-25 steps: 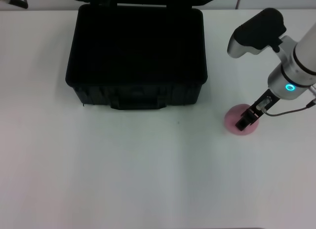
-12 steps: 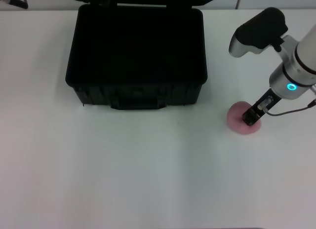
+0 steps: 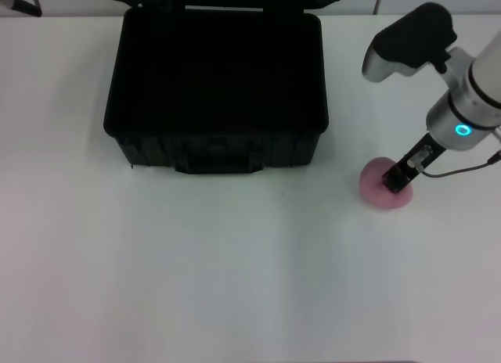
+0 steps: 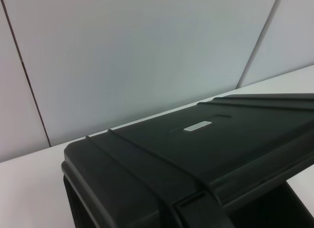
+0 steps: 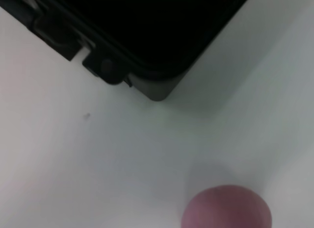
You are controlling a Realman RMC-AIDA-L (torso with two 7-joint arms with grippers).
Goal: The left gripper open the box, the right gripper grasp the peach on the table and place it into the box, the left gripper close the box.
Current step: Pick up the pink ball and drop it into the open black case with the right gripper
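Pink and small, the peach (image 3: pixel 381 190) lies on the white desk (image 3: pixel 235 277) at the right of the head frame, well apart from the open black box (image 3: pixel 215 89) at upper centre. The right gripper (image 3: pixel 396 180) sits on top of it; whether its jaws have closed on the fruit cannot be told. The step in hand looks like the grasp. Next would come a firm hold, then a lift toward the box. The left gripper is partly in sight near the raised lid (image 4: pixel 206 139).

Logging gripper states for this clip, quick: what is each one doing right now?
Left gripper: partly in view near the raised lid.
Right gripper: down on the peach; whether it is open or shut cannot be told.
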